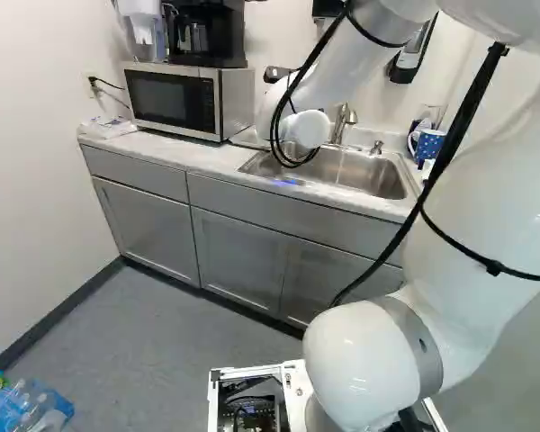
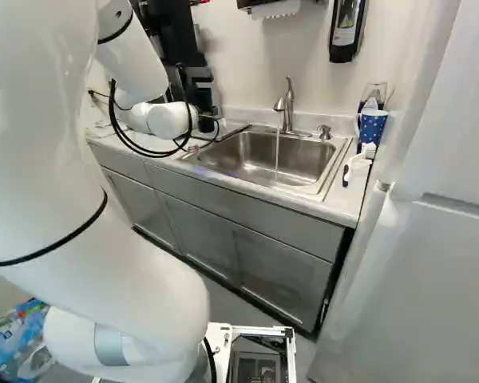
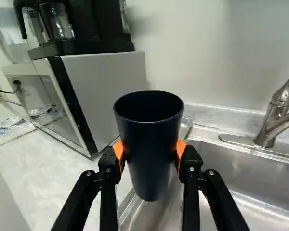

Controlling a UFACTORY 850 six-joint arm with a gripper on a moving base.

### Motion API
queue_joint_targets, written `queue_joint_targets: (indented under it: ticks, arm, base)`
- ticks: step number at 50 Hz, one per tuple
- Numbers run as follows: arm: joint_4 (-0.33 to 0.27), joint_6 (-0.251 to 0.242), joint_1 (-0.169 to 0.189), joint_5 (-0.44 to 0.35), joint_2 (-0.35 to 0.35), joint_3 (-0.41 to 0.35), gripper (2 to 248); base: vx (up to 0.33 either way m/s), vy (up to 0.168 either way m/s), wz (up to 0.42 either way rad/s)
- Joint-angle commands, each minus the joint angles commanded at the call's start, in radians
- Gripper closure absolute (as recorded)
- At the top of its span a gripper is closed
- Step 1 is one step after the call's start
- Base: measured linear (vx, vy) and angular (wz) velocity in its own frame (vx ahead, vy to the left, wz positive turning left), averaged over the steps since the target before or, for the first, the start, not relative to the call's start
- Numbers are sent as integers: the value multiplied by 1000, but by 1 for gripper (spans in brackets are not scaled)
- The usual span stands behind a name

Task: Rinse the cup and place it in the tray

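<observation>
- A pale wall point(image 3: 197, 57) rose behind a worktop point(image 3: 29, 173) with a sink point(image 2: 303, 163) set into it, both reaching under and beside the hand point(image 2: 201, 100).
- In the right base view the hand was hard to make out against dark shapes behind it; in the left base view the white arm point(image 1: 378, 360) covered it.
- The hand pinched the dark cup point(image 3: 150, 159) from two sides between its orange pads point(image 3: 180, 147), which hid patches of its sides.
- The cup stood upright in the hand, above the sink's edge, mouth up; its inside was too dark to show whether it held anything.
- Beside the hand, over the sink, was the faucet point(image 3: 274, 115); the right base view showed a thin stream of water point(image 2: 276, 155) falling from it, well apart from the cup.
- Ahead of the hand, on the side away from the faucet, stood a microwave point(image 3: 106, 91) bearing a coffee machine point(image 3: 86, 45) with a glass jug point(image 3: 58, 21), its top cut off in the wrist view.
- Past the faucet from the hand, a blue spotted mug point(image 2: 372, 125) held something white, with a clear glass point(image 2: 375, 90) partly hidden behind it.
</observation>
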State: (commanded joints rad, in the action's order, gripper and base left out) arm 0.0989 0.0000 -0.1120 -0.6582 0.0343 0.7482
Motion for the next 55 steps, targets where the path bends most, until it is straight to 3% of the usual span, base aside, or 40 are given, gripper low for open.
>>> queue_joint_targets:
  ticks: [25,55]
  arm:
    - [-2,0,76,0,3,-6,128]
    - [-4,0,154,-6,-86,20,128]
  base:
    - [0,0,0]
    - [0,0,0]
